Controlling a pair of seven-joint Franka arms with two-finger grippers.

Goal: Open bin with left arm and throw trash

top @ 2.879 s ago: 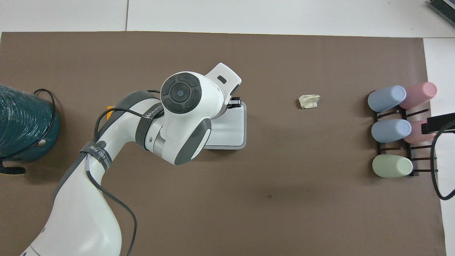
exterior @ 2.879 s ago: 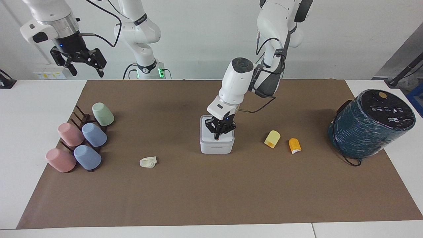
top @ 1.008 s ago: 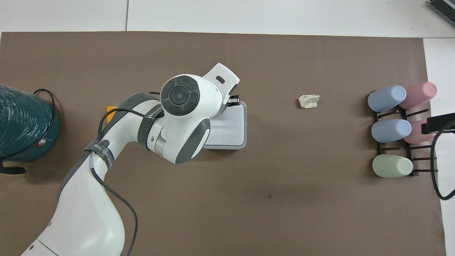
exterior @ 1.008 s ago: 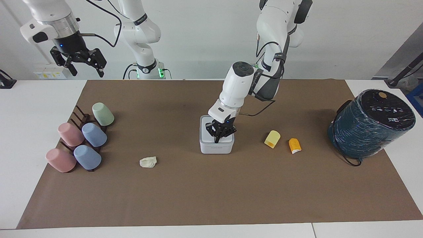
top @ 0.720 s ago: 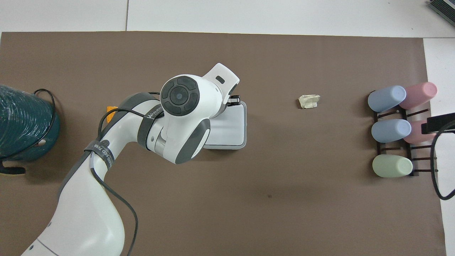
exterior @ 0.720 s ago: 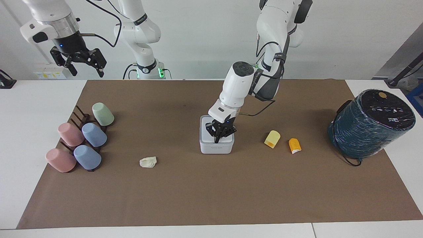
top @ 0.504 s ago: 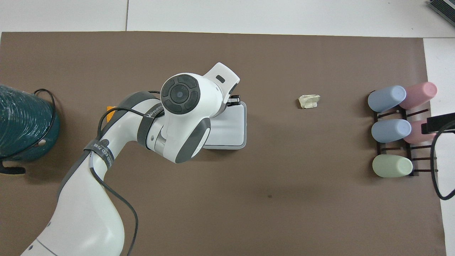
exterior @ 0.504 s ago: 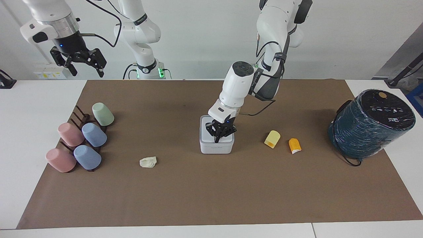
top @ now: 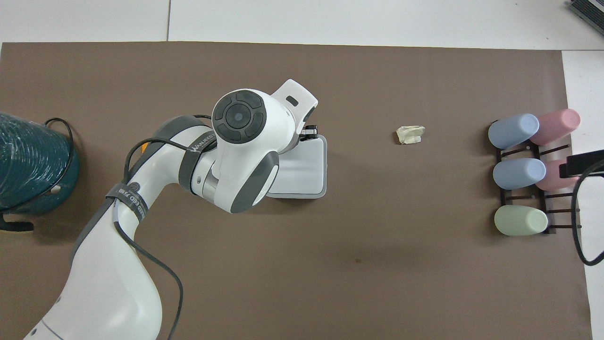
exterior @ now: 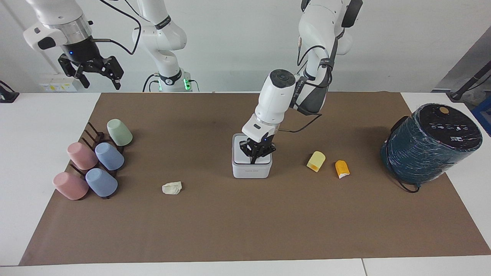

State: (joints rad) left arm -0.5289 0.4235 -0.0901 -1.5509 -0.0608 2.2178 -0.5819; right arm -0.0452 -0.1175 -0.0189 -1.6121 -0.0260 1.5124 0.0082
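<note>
Two white robot arms stand at one long edge of a white desk [exterior: 46, 115] covered by a brown mat [exterior: 245, 214].

Closest to the robots, the right gripper [exterior: 92, 73] waits high in the air above the desk edge at the right arm's end, its fingers spread apart and holding nothing.

Farther out, a dark rack [exterior: 92, 136] near that end carries five pastel cups [exterior: 109, 156] lying tilted: one green, two blue, two pink.

At the middle of the mat sits the bin [exterior: 251, 169], a small white square box with its lid down. The left gripper [exterior: 254, 160] points down onto the lid, its fingers clenched together with nothing between them; whether the tips touch the lid cannot be told.

Toward the left arm's end lie a pale yellow piece [exterior: 316, 161] and, just beside it, an orange piece [exterior: 341, 169], then a big dark teal cylinder [exterior: 429, 145] at the mat's edge.

Farthest out, toward the right arm's end, lies a crumpled paper wad [exterior: 172, 188].
</note>
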